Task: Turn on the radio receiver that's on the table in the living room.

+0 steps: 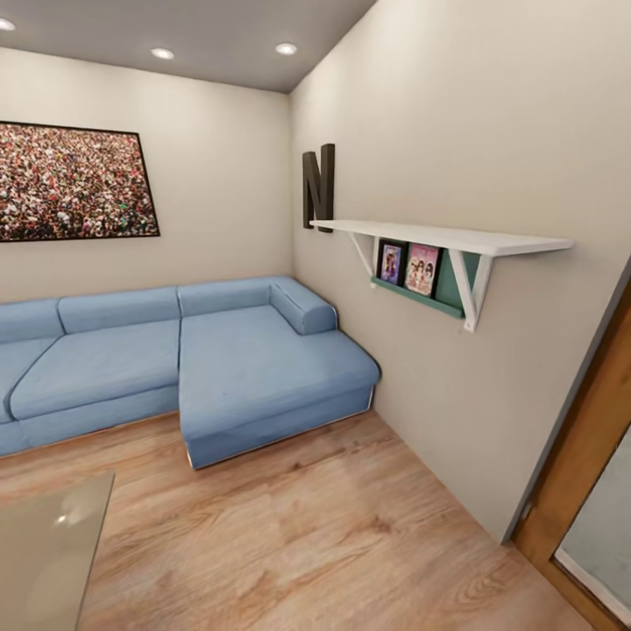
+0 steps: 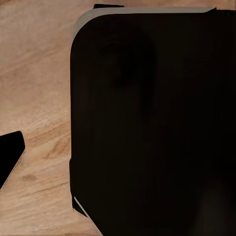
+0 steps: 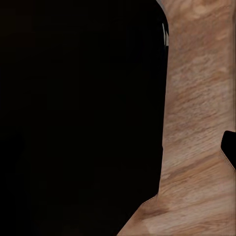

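Head view showed the blue sofa and a grey worktop corner in front of it on the wood floor. No radio receiver appeared there. I could not tell how the jaws stood.

Dark robot body close before both wrist cameras, above floor.

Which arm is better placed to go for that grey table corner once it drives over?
Probably left: the glossy grey table corner lies at the head view's lower left, the robot's left side. No pincer is near it yet.
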Robot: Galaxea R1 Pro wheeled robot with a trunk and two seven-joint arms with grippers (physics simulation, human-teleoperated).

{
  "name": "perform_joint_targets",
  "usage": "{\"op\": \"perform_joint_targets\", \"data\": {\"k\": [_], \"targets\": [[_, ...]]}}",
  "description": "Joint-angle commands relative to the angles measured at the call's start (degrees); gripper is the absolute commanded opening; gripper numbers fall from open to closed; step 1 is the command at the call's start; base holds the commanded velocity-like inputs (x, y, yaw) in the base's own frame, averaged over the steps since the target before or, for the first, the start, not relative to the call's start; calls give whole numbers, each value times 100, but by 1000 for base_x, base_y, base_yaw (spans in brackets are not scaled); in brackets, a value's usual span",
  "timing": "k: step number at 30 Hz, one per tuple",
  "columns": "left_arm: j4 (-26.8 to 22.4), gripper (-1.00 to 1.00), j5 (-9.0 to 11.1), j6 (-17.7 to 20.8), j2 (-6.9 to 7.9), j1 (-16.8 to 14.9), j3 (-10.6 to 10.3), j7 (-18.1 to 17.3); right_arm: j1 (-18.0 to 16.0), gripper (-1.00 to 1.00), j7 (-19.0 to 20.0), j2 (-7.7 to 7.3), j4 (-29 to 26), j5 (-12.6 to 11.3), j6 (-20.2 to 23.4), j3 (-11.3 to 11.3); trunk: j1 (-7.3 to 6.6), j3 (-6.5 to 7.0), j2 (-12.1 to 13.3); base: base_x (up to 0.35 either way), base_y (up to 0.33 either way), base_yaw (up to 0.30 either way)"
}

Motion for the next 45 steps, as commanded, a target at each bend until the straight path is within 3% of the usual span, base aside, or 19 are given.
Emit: {"op": "perform_joint_targets", "data": {"k": [1,22,45], "targets": [[0,100,0,0,0,0,0,0,0,100,0,0,0,1,0,0,0,0,0,318,0,0],[0,100,0,0,8,0,0,0,0,100,3,0,0,-15,-4,-4,0,0,0,318,0,8],[0,100,0,0,6,0,1,0,0,100,5,0,0,5,-9,9,0,0,0,318,0,261]]}}
